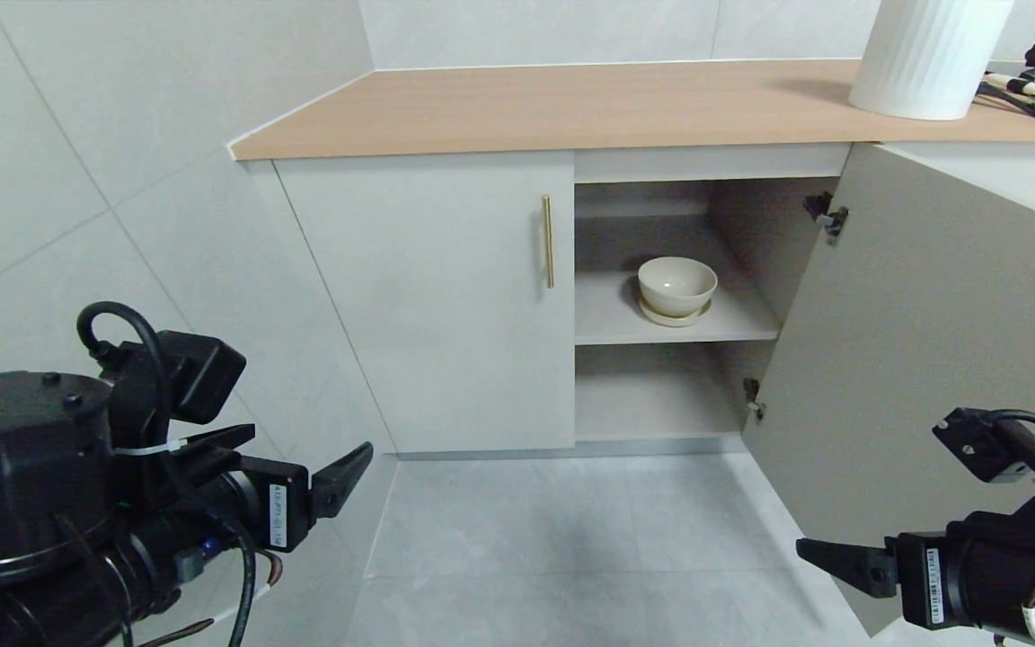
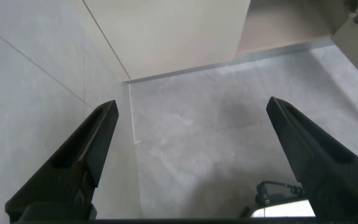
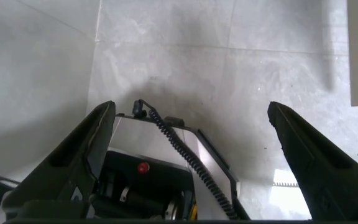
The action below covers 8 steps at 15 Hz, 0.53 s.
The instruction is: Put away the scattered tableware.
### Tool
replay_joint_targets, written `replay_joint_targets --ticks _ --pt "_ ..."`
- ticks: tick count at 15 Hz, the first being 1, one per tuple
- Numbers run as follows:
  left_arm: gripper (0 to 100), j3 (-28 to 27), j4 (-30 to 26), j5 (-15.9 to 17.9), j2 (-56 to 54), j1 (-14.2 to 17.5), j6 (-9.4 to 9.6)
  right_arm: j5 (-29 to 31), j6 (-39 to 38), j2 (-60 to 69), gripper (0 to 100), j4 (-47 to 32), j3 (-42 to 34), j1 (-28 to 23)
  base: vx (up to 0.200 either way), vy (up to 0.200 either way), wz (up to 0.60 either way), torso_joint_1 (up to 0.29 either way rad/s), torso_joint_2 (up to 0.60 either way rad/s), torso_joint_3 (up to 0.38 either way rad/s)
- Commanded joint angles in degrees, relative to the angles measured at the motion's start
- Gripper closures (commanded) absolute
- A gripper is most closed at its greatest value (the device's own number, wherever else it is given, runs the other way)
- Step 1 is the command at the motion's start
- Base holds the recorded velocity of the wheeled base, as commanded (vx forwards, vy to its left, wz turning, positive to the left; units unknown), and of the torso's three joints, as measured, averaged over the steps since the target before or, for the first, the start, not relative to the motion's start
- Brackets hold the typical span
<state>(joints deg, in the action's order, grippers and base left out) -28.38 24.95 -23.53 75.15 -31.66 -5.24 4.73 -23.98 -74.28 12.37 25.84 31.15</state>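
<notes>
- Your left gripper (image 2: 191,106) and right gripper (image 3: 191,107) both hung low, jaws spread wide and empty.
- The bowl (image 1: 676,284) sat on a saucer (image 1: 661,318) on the cabinet's middle shelf (image 1: 607,314), at about one o'clock from you.
- It looked glazed and stiff, likely slippery and breakable; pinch its rim, one finger inside.

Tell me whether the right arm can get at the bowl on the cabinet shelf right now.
Probably yes. The cabinet door stands wide open and nothing sits in front of the bowl on its shelf. The right gripper, open and empty, hangs low beside that door.
</notes>
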Motion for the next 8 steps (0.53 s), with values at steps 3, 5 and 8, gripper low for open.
replay_joint_targets --ticks 3,5,8 --pt "0 0.1 -0.1 -0.1 0.1 -0.1 -0.03 0.0 0.0 0.1 0 0.0 0.0 0.1 0.000 0.000 0.00 0.000 0.00 0.000" --pt "0 0.0 -0.2 -0.1 0.1 -0.1 0.06 0.0 0.0 0.1 0 0.0 0.0 0.1 0.000 0.000 0.00 0.000 0.00 0.000" --pt "0 0.1 -0.3 -0.1 0.1 0.0 0.23 0.0 0.0 0.1 0 0.0 0.0 0.1 0.000 0.000 0.00 0.000 0.00 0.000"
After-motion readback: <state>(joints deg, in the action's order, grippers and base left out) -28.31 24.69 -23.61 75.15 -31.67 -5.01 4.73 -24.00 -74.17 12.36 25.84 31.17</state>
